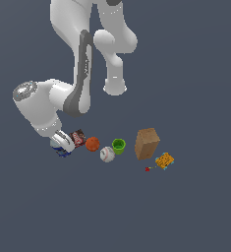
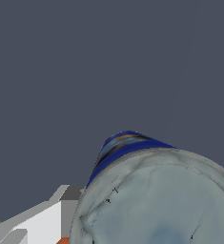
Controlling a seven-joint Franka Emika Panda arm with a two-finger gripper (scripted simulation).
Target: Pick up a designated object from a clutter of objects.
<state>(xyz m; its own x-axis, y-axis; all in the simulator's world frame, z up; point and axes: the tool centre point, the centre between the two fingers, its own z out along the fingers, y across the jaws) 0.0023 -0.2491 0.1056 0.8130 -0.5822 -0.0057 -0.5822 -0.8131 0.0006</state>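
Wrist view: blue can (image 2: 156,190) label unreadable; fingers (image 2: 68,209) beside it, grip unclear.

blue can (image 1: 63,147), silver-grey top, end of clutter row

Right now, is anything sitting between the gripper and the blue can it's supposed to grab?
Nothing visible does. In the exterior view the gripper is already down at the blue can, at the exterior view's left end of the clutter. The wrist view shows the can's grey top filling the lower right of the frame. The dark red packet lies just beside it.
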